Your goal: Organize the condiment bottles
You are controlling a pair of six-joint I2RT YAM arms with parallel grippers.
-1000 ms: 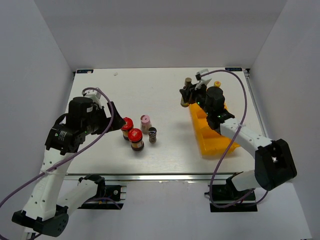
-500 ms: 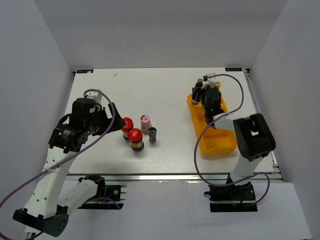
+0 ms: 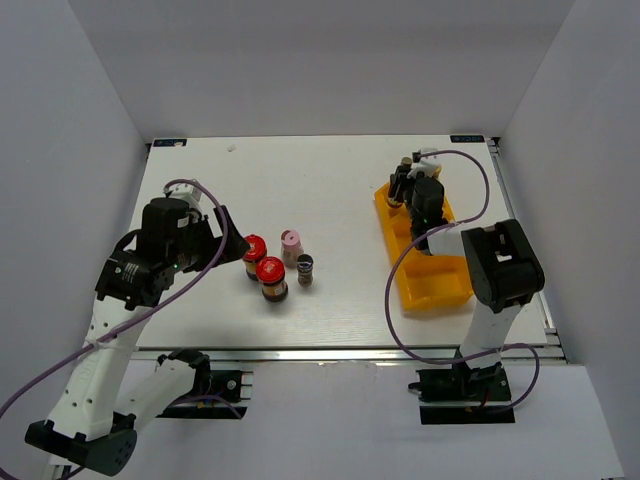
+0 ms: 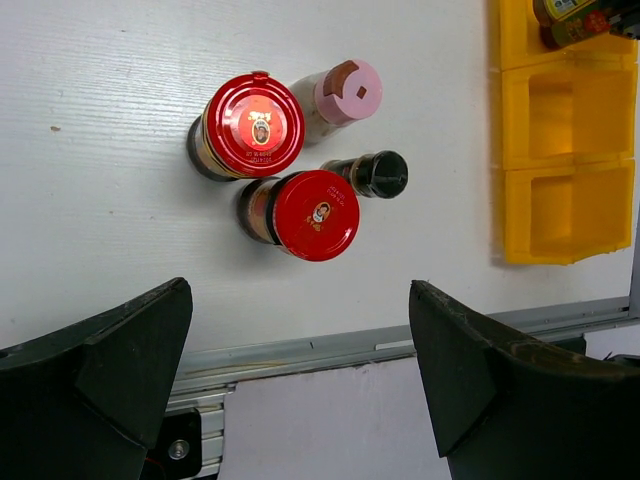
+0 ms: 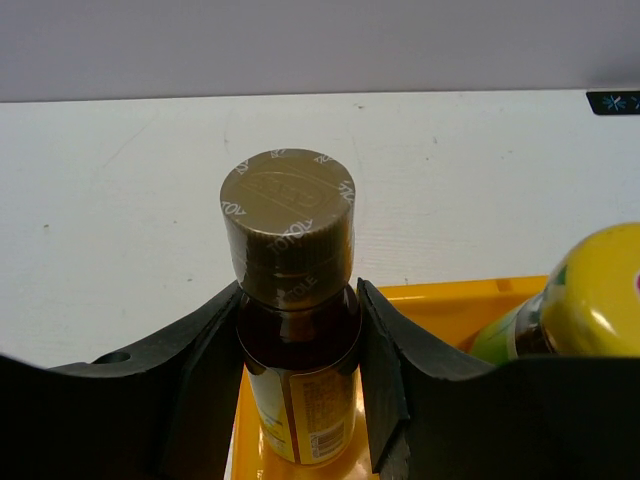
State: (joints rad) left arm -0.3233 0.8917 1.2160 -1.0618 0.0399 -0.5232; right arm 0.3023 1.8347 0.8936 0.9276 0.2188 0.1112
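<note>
The yellow tray lies at the table's right side. In its far compartment my right pincer is clamped on the slim brown bottle, whose long axis is vertical, cap up, beside the yellow-capped bottle. My left pincer hangs fully spread and empty above two red-lidded jars, the pink-capped bottle and the shaker.

Left gripper agape, right gripper clamped.

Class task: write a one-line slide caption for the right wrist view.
Right gripper shut on the slim brown bottle at the yellow tray, beside the yellow-capped sauce bottle.
</note>
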